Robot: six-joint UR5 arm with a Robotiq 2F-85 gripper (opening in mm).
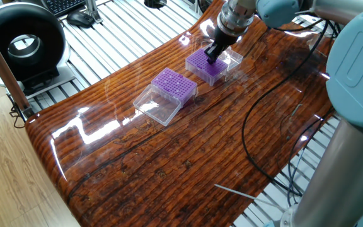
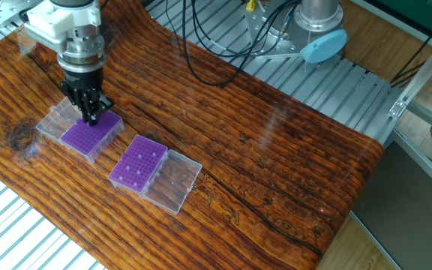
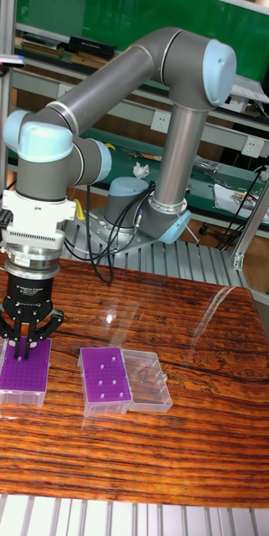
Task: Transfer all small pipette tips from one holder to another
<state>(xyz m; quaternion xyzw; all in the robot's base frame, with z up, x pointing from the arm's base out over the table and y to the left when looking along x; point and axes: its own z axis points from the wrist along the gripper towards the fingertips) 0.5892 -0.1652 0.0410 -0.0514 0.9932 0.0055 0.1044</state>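
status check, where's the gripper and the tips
Gripper down on the nearly empty purple box, fingers near-closed; grip unclear. Second purple box holds a few tips. Nothing in the way.
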